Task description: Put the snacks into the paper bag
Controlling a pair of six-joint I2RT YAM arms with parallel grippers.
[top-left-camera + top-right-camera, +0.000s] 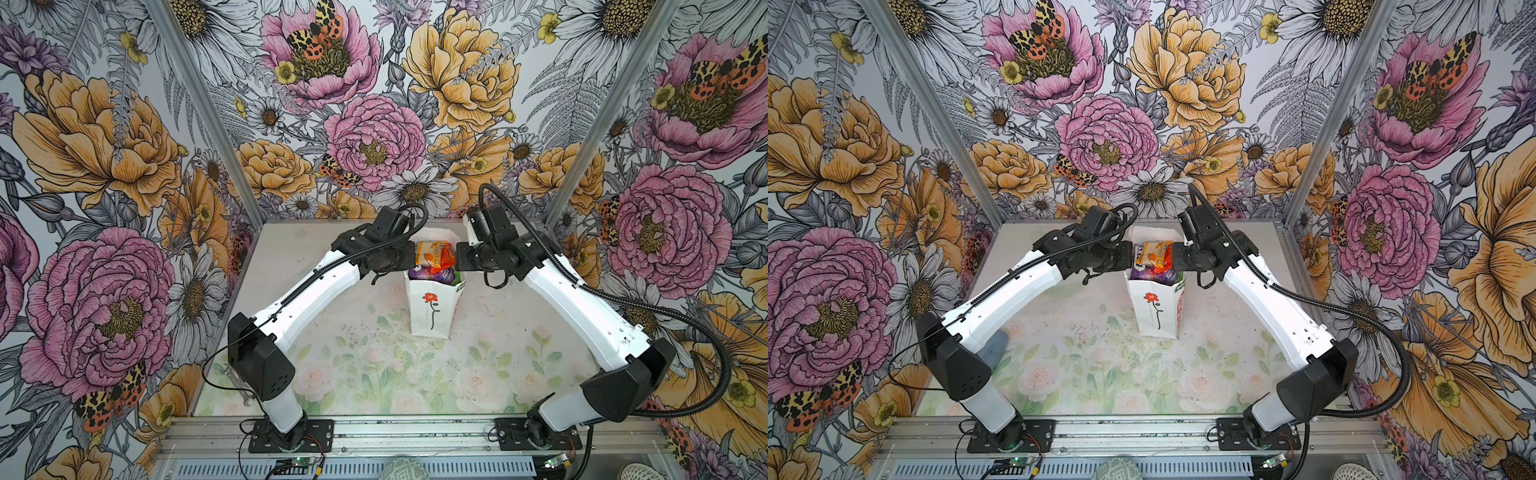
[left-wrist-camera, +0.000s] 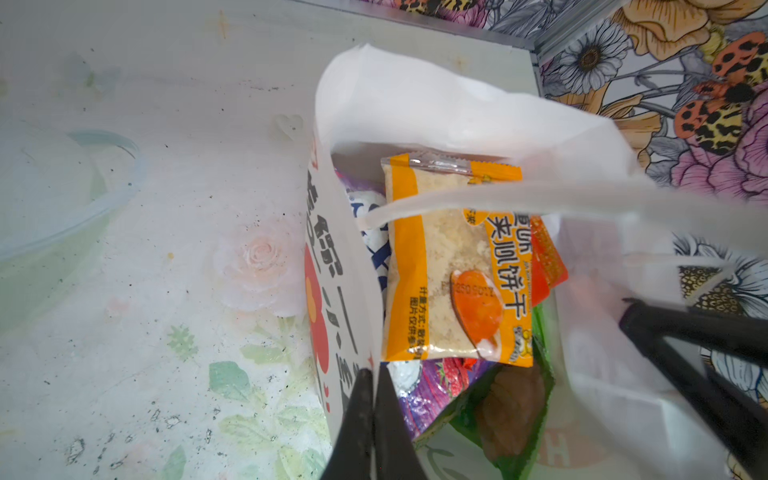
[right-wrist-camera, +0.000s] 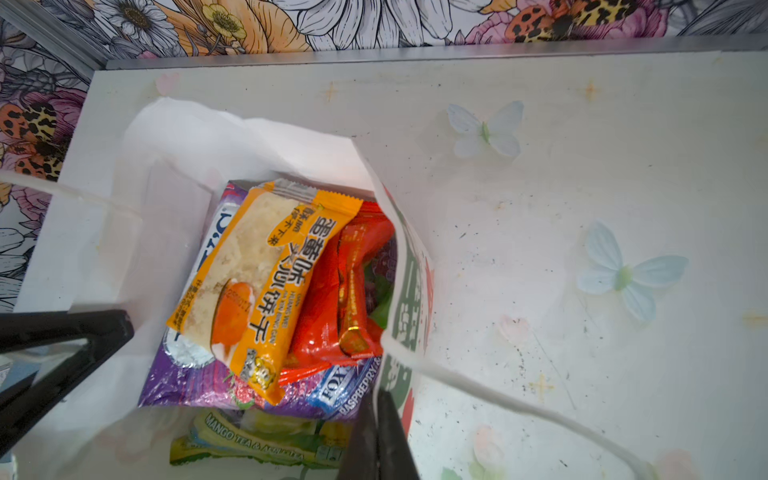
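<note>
My left end effector and right end effector are closed, apparently pinching opposite rims of the paper bag, which stands upright at the back of the bench. The snacks are heaped to its mouth. An uneven pull could tear the paper or spill the orange packet.

Two arms, same build.
- Left arm: long white moulded shells, black joint housings, small holes along white shell.
- Right arm: same white and black.
- Elbow housing: black, angular, cluster of small round holes on face.
- Black ribbed conduit on right arm; similar one along left arm's white shell.
- Thin black wire near left base.
- Base plates: black, flat, small screws, red and black leads beside.
- Left gripper, right gripper: black, slim, tapering fingers.
</note>
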